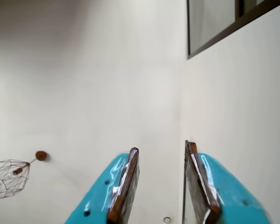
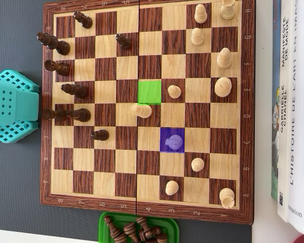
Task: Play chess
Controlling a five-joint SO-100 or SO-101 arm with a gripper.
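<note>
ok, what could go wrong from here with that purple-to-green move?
1. The light piece lying next to the green square could get knocked on the way in.
2. The gripper points up at the ceiling in the wrist view, so that camera gives no help lining up on the purple-marked piece.

This looks like a home, likely a living room or study. The wrist view points up at a plain white ceiling meeting a white wall, with a dark-framed window (image 1: 219,23) high on the wall and a thin wire-cage lamp shade (image 1: 8,177) on a round reddish-brown mount (image 1: 41,155). In the overhead view, a folding wooden chessboard with dark and light squares (image 2: 147,109) lies on a dark grey mat (image 2: 17,172), and large white-spined French art books (image 2: 294,111) are stacked just beside it.
</note>
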